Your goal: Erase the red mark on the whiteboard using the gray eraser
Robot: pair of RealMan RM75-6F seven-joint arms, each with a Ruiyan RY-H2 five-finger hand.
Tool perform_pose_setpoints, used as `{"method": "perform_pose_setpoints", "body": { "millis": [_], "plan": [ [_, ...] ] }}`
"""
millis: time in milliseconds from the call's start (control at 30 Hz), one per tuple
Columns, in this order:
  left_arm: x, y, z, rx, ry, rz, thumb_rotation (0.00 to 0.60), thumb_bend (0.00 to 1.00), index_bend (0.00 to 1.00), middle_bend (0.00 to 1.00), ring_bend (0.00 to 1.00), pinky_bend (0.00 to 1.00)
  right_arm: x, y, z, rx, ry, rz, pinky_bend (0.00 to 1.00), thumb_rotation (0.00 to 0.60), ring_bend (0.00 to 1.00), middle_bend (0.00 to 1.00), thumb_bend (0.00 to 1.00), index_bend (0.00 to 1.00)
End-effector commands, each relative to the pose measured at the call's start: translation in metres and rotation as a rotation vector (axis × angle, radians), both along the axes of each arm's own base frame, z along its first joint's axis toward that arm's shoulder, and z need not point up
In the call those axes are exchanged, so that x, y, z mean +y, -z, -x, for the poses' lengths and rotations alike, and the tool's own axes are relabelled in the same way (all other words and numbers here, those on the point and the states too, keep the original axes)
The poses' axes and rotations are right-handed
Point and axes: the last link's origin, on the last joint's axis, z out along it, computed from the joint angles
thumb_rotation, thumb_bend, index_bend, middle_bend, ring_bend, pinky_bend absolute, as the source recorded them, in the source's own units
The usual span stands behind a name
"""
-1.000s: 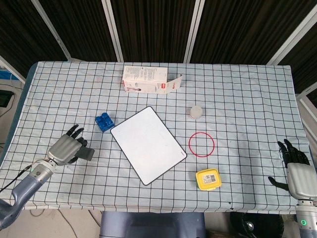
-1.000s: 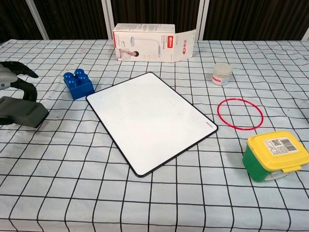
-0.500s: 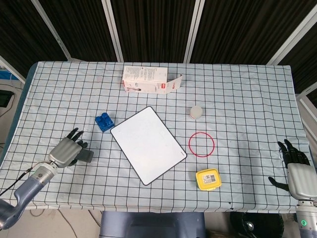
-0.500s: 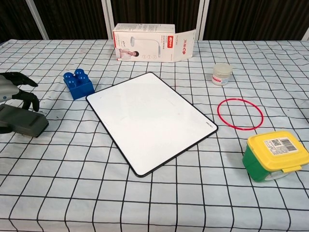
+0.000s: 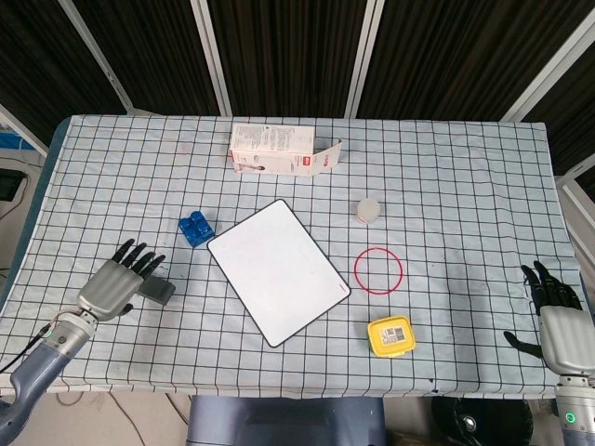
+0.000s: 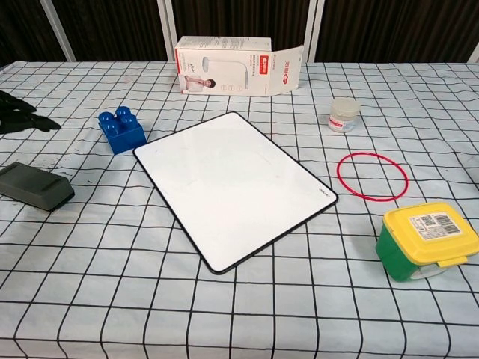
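The whiteboard [image 5: 279,271] [image 6: 233,183] lies tilted at the table's middle; its surface looks plain white, and I make out no clear red mark on it. The gray eraser [image 5: 159,291] [image 6: 35,185] lies flat on the checked cloth, left of the board, with nothing touching it. My left hand [image 5: 116,283] hovers just left of the eraser with its fingers spread and empty; in the chest view only its dark fingertips [image 6: 16,118] show at the left edge. My right hand [image 5: 558,321] hovers over the table's front right corner, fingers extended, holding nothing.
A blue brick [image 5: 194,229] [image 6: 122,129] sits between eraser and board. A white carton [image 5: 279,150] [image 6: 232,66] lies at the back. A small jar [image 5: 368,210] [image 6: 343,115], a red ring [image 5: 355,270] [image 6: 338,173] and a yellow-lidded green tub [image 5: 390,335] [image 6: 430,238] stand right of the board.
My left hand has let go of the eraser, spread its fingers and drawn back to the left. The eraser now lies alone on the cloth. The right hand has not moved.
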Motion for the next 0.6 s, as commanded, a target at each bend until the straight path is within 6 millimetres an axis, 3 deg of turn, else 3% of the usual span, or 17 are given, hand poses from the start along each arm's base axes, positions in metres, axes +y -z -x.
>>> {"method": "perform_pose_setpoints", "body": {
  "millis": [33, 233, 400, 600],
  "plan": [
    [-0.021, -0.034, -0.007, -0.086, 0.035, -0.110, 0.600, 0.11, 0.02, 0.11, 0.00, 0.03, 0.000, 0.000, 0.000, 0.000, -0.002, -0.001, 0.18, 0.600, 0.14, 0.02, 0.01, 0.00],
    [-0.055, -0.072, 0.004, -0.192, -0.005, -0.222, 0.600, 0.11, 0.00, 0.06, 0.00, 0.04, 0.000, 0.000, -0.001, 0.006, -0.011, -0.001, 0.18, 0.600, 0.14, 0.02, 0.01, 0.00],
    [-0.083, -0.087, 0.010, -0.249, -0.026, -0.265, 0.600, 0.10, 0.00, 0.02, 0.00, 0.03, 0.000, 0.000, -0.001, 0.007, -0.011, -0.001, 0.18, 0.600, 0.14, 0.02, 0.01, 0.00],
    [-0.096, -0.093, 0.019, -0.238, -0.057, -0.300, 0.600, 0.09, 0.00, 0.02, 0.00, 0.03, 0.000, -0.001, -0.002, 0.006, -0.017, 0.002, 0.18, 0.600, 0.14, 0.02, 0.01, 0.00]
  ]
}}
